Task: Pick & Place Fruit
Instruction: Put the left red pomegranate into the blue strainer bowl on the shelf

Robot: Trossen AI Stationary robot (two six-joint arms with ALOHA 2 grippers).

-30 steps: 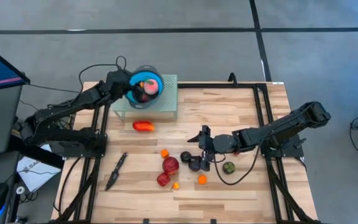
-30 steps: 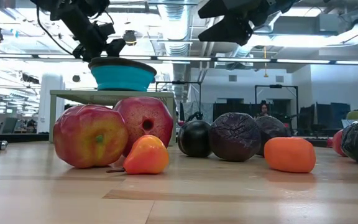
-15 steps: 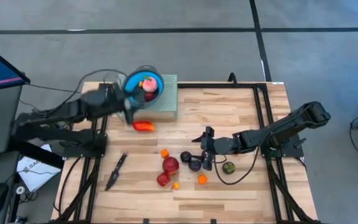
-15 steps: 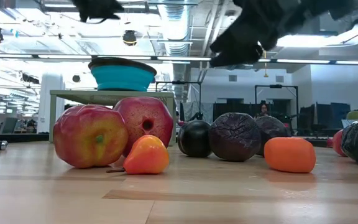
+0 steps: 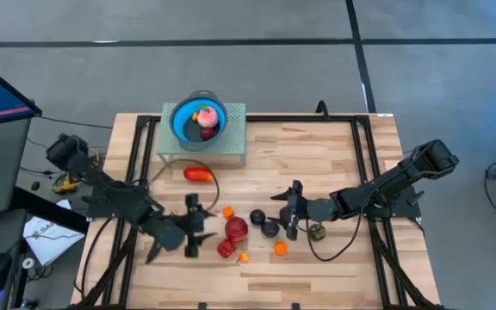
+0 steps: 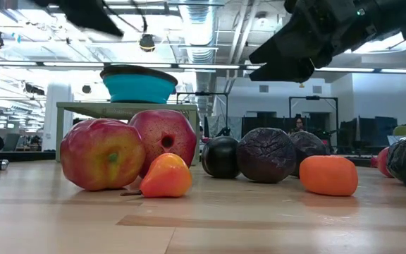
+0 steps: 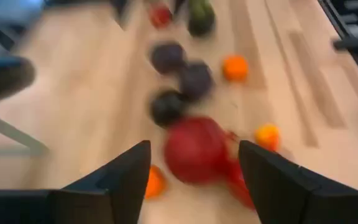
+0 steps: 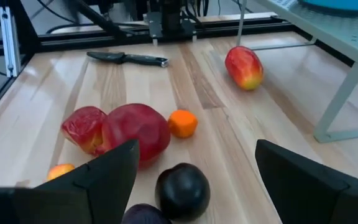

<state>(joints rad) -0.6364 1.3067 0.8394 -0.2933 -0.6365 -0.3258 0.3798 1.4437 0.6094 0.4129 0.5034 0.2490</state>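
Toy fruits lie in a cluster on the wooden table: a big red one (image 5: 236,228), a smaller red one (image 5: 226,248), small orange balls (image 5: 280,249), dark purple balls (image 5: 270,228) and a green one (image 5: 317,231). A longer red-orange piece (image 5: 198,174) lies apart near the stand. The blue bowl (image 5: 188,131) holds a pink fruit (image 5: 205,114) and a dark one. My left gripper (image 5: 200,226) is open just left of the cluster, with the big red fruit (image 7: 194,149) ahead of its fingers. My right gripper (image 5: 288,211) is open on the cluster's right, over the dark ball (image 8: 181,190).
The bowl sits on a raised grey-green stand (image 5: 231,146) at the table's far left. A black knife (image 5: 159,237) lies on the table near my left arm. Black frame rails run along the table's left, right and far edges. Bare wood lies at the table's near side.
My left gripper has left the bowl and swung fast toward the table's near edge, dropping a little to well above the table just left of the fruit cluster. My right gripper has lowered a little. The fruits on the table have not moved.
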